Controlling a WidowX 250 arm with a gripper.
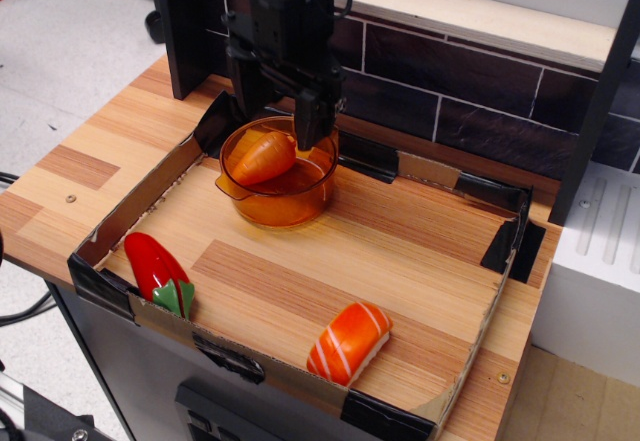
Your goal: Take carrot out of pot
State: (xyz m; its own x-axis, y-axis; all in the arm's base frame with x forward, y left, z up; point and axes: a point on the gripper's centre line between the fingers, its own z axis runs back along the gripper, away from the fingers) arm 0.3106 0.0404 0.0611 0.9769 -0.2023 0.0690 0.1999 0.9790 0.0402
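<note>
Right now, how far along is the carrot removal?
Done: the gripper is positioned over the pot, fingers apart, one finger tip reaching inside the rim beside the carrot. In hand: nothing; no grasp visible. Left: close on the carrot, which lies inside the pot, lift it, set it down outside.
</note>
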